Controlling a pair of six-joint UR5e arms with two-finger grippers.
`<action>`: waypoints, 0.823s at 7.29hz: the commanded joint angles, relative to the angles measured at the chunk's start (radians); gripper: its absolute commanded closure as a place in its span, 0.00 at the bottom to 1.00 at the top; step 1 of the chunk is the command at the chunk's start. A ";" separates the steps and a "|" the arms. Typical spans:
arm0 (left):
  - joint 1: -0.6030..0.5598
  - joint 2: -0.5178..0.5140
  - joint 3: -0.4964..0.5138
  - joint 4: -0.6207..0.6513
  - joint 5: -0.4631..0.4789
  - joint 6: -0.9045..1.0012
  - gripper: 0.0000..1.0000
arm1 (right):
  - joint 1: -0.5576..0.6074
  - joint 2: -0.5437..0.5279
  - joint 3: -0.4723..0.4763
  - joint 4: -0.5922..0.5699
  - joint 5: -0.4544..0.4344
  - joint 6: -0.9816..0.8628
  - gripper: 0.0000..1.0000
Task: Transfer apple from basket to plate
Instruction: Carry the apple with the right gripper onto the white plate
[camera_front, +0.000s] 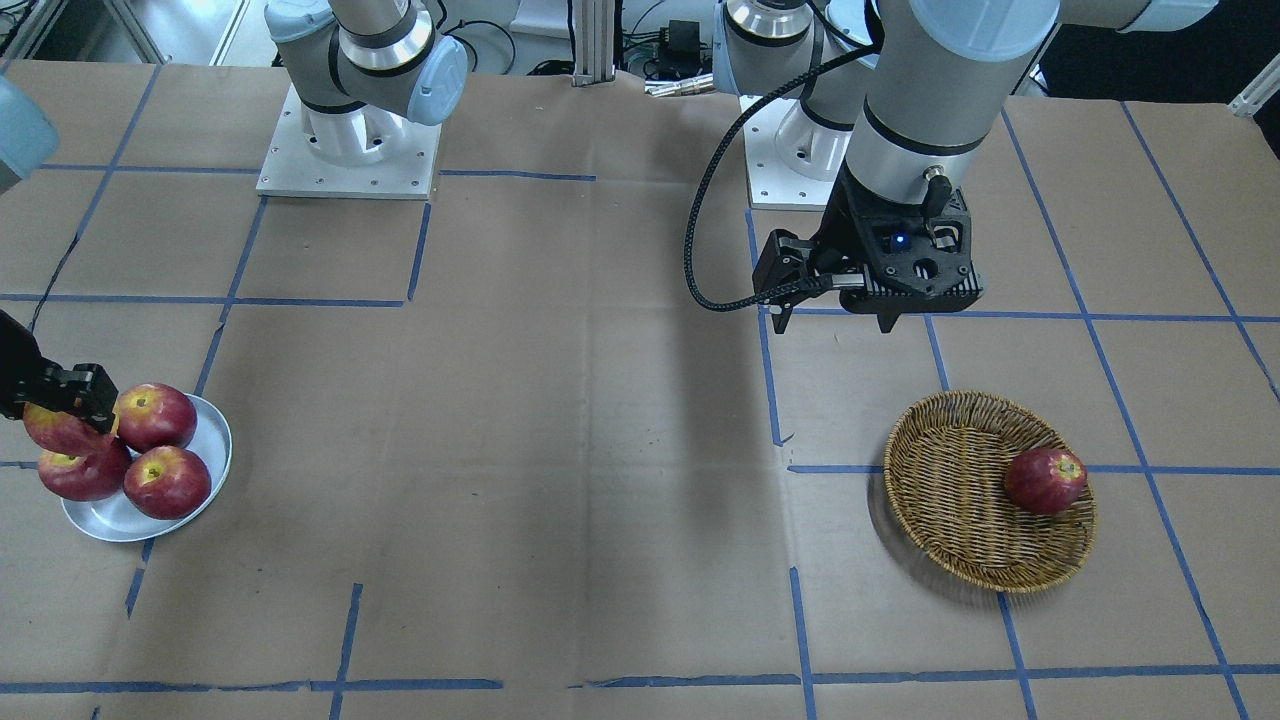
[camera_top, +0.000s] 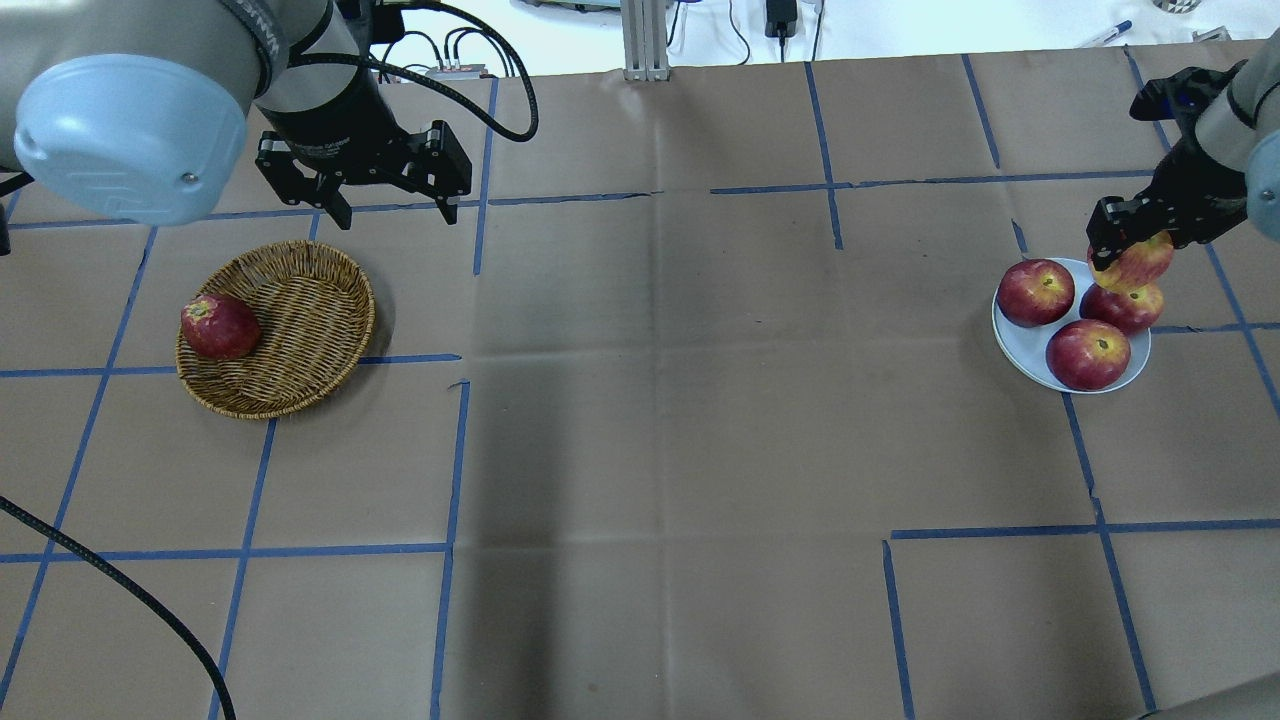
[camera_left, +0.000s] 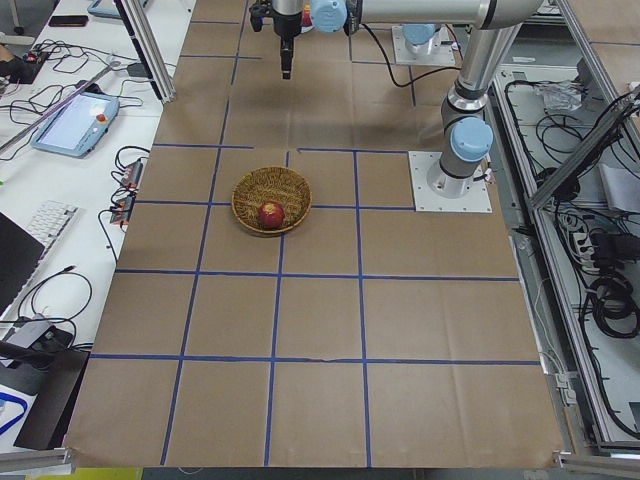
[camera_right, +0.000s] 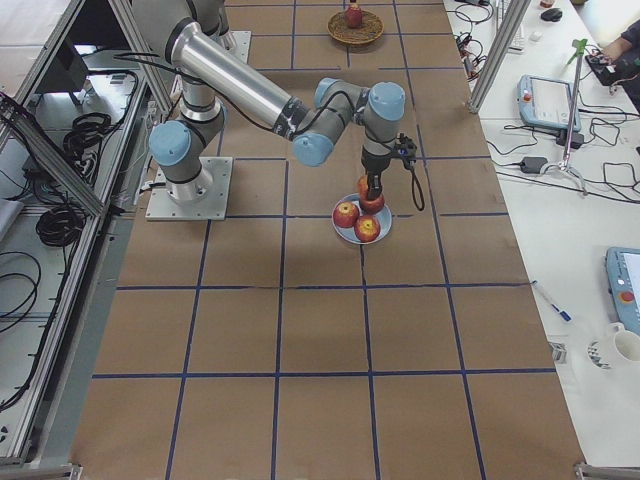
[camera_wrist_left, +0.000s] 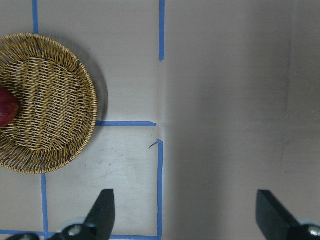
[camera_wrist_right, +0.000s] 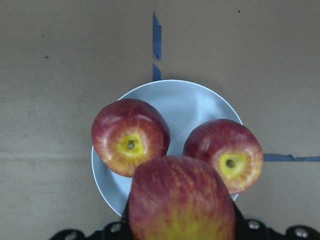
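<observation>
Front view: the right gripper (camera_front: 80, 408) is clamped on the apple (camera_front: 55, 432) just over the plate (camera_front: 218, 445), beside three darker apples (camera_front: 168, 482). Overhead: the left gripper (camera_top: 395, 212), jaws apart, hangs far from the plate. Transfer looks nearly done; lowering and release remain.

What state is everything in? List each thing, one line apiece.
apple: gripped by the right gripper, held above the plate, not set down.
right gripper: shut on the apple.
left gripper: open, empty, hovering beyond the basket.
plate: holds three red apples.
basket: holds one dark red apple against its side.
</observation>
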 joint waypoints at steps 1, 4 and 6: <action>0.000 -0.003 0.002 0.000 -0.006 0.000 0.01 | -0.001 0.034 0.039 -0.084 0.005 -0.006 0.44; 0.000 -0.004 0.009 0.000 -0.003 0.000 0.01 | -0.001 0.063 0.043 -0.081 -0.004 -0.008 0.43; 0.000 -0.006 0.009 0.000 -0.003 0.000 0.01 | -0.001 0.059 0.038 -0.067 -0.009 -0.003 0.00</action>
